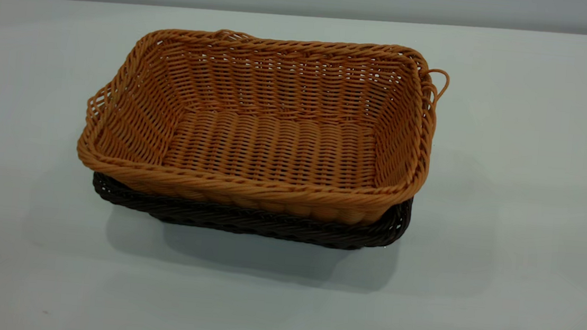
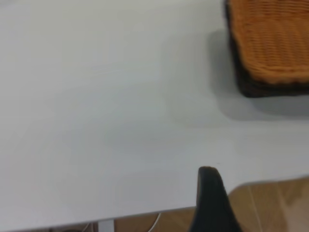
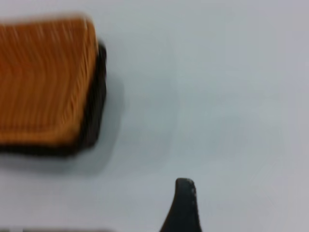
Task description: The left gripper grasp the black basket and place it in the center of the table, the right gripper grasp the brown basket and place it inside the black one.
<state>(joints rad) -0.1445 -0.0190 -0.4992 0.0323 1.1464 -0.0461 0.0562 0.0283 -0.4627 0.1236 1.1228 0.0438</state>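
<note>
We found the brown basket [image 1: 275,131] nested inside the black basket [image 1: 267,226] on the table [image 1: 508,205]; we could not tell either claw's state.

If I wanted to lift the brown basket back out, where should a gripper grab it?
Probably the brown basket's braided rim on a short end, coming from above: it sits nested in the black basket, so only the rim stands clear.
</note>
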